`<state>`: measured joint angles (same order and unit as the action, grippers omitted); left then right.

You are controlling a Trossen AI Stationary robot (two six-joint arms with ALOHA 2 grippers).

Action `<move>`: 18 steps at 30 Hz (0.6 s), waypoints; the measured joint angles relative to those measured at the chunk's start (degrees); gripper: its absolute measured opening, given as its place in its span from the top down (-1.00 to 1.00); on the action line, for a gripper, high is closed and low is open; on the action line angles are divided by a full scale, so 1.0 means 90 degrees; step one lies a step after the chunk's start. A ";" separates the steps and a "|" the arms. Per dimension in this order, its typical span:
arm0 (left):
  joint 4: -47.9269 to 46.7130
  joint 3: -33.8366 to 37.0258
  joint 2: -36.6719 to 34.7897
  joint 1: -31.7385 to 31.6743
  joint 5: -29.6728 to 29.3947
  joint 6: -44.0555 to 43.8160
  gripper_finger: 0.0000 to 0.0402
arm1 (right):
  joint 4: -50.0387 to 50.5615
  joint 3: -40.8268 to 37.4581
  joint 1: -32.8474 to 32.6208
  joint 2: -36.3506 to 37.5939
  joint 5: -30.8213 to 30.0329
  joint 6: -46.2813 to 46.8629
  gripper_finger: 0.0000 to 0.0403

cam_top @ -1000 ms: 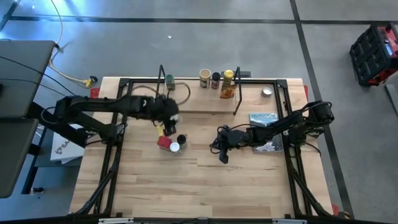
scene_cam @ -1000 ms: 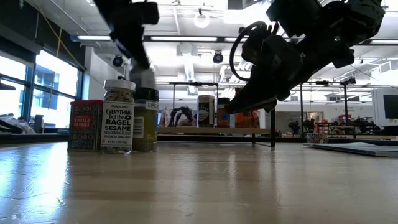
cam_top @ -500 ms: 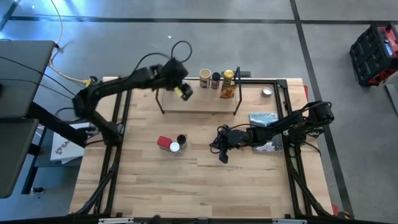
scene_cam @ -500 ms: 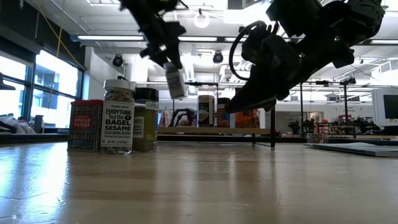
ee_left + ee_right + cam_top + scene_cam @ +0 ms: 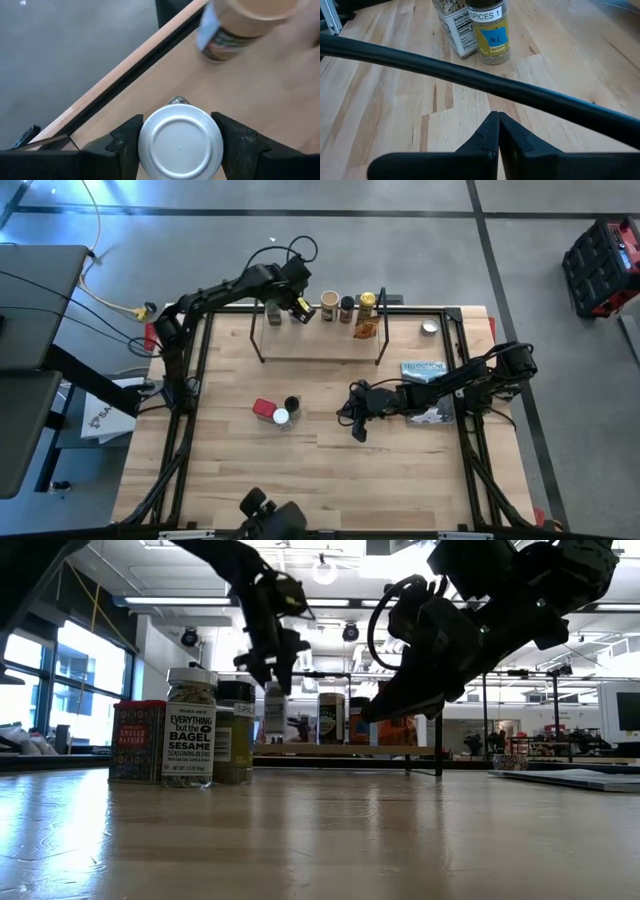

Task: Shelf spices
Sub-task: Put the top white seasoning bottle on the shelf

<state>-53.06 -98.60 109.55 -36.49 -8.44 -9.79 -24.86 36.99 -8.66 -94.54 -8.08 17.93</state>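
Holding a white-lid jar [image 5: 180, 140] tight between its fingers, the left claw [image 5: 297, 307] hangs over the shelf [image 5: 320, 346] in the upper middle of the high view, beside a tan-lid jar [image 5: 329, 304]. Three more jars [image 5: 276, 411] stand on the surface [image 5: 330, 480] lower down. The right claw [image 5: 360, 431] waits at middle right, pinched together and empty.

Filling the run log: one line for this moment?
left gripper: shut on white-lidded jar, over shelf | right gripper: shut, idle mid-table | three jars still on table
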 joint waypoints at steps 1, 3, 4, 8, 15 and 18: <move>0.0002 -0.0003 0.0047 -0.0051 0.0008 0.0001 0.01 | 0.0002 0.0000 0.0000 0.0000 0.0000 0.0000 1.00; -0.0014 -0.0003 0.0132 -0.0128 0.0035 0.0047 0.01 | 0.0040 0.0000 0.0001 0.0000 0.0002 0.0000 1.00; -0.0017 -0.0003 0.0152 -0.0148 0.0035 0.0051 0.01 | 0.0051 0.0000 0.0002 0.0000 0.0002 0.0000 1.00; 0.0023 0.0026 0.0144 -0.0247 0.0025 0.0047 -0.02 | 0.0051 0.0000 0.0002 0.0000 0.0000 -0.0024 1.00; -0.0028 0.0038 0.0149 -0.0357 0.0043 -0.0053 -0.04 | 0.0068 0.0000 0.0000 0.0000 0.0000 0.0000 1.00; -0.0049 0.0038 0.0149 -0.0362 0.0046 -0.0062 -0.04 | 0.0071 0.0000 0.0000 0.0000 0.0002 0.0000 1.00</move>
<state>-53.50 -98.26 110.89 -39.75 -8.03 -10.35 -24.22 36.99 -8.67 -94.54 -8.05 17.93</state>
